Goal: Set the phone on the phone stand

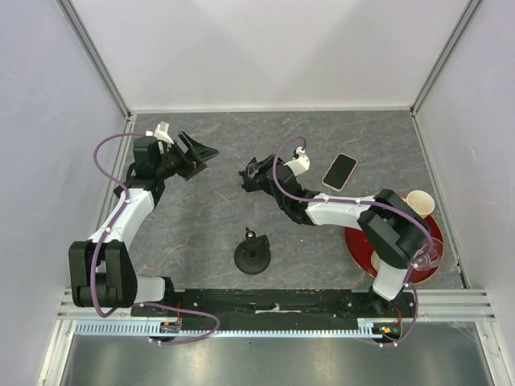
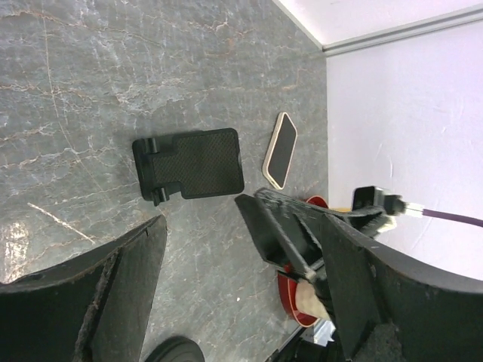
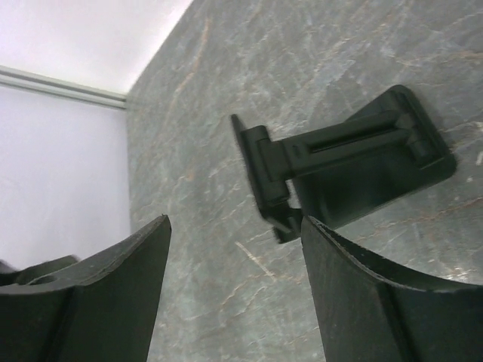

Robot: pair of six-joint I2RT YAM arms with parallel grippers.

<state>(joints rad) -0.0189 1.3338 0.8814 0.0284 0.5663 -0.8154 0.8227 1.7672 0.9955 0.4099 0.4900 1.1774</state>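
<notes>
L tool [image 2: 202,219]: I'm seeing it spread, gripping nothing.
R tool [image 3: 234,226]: spread too, hovering near stand [image 3: 355,162].
Phone [image 1: 339,171]: lying flat on table [image 1: 201,217].

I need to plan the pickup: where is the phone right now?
In the top view the phone lies flat on the table, right of centre, between the wrist of the right arm and the yellow cup, untouched.

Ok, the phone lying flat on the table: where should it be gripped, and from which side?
Grip the phone across its narrow width, on the two long edges near the middle, coming straight down from above. It lies flat, screen up, nothing touching it, so those edges are probably the only hold.
</notes>
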